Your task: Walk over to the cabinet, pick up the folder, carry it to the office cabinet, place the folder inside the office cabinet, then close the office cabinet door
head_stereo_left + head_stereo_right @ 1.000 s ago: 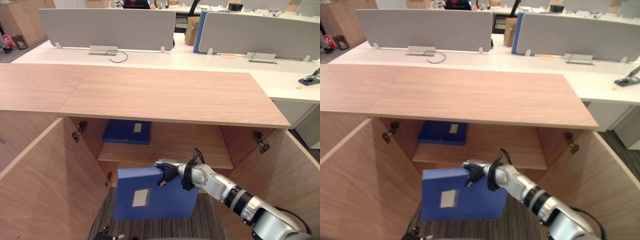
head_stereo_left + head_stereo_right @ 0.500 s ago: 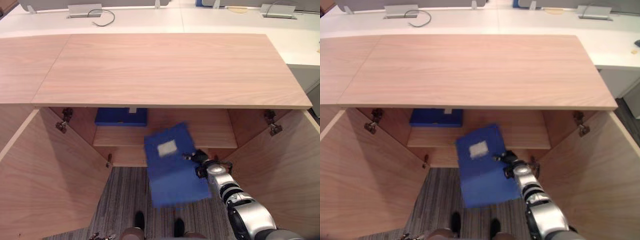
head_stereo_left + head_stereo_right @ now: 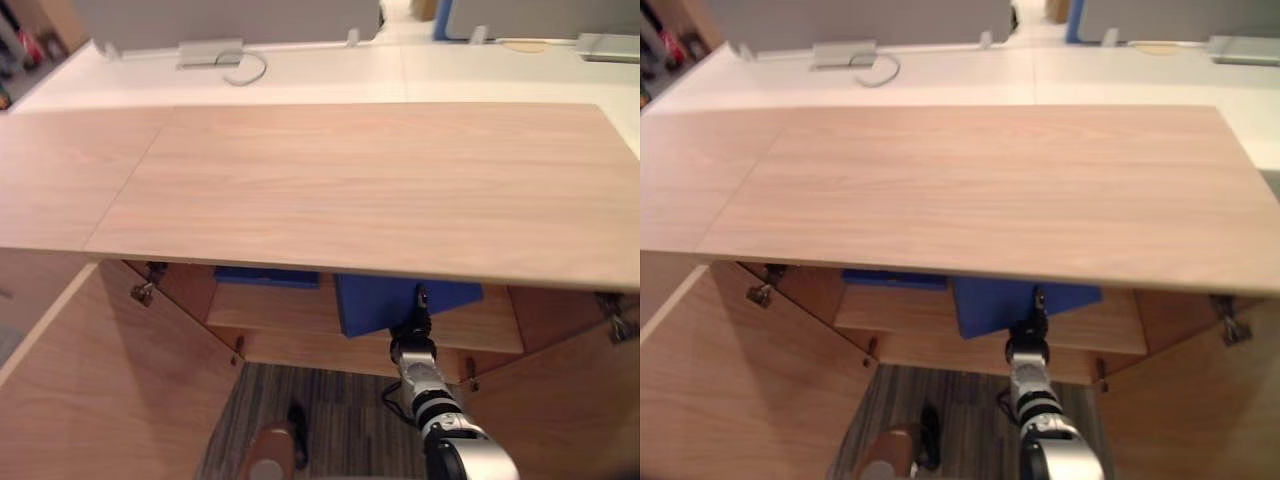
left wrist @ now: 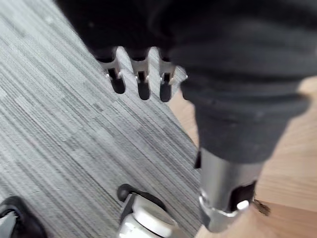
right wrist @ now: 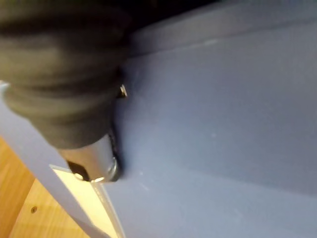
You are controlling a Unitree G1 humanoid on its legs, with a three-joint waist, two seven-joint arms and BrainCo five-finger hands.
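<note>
Folder [image 3: 385, 300], blue, is inside the open cabinet, directly ahead of the right robot hand [image 3: 421, 312] and touching it. Its far part is hidden under the cabinet's wooden top [image 3: 380, 180], and its near edge hangs over the front of the shelf [image 3: 290, 310]. The right robot hand reaches in from below the top's front edge. In its wrist view its dark cover lies flat against the folder's blue face, but I cannot tell whether it is gripping the folder. To the left of this robot hand, a second blue folder [image 3: 265, 277] lies flat on the same shelf, apart from the first. Both cabinet doors stand open, the left door [image 3: 100, 390] and the right door [image 3: 570, 420] on either side of the arm. The left robot hand [image 4: 141, 84] hangs over grey striped carpet [image 4: 59, 124], fingers relaxed and holding nothing.
</note>
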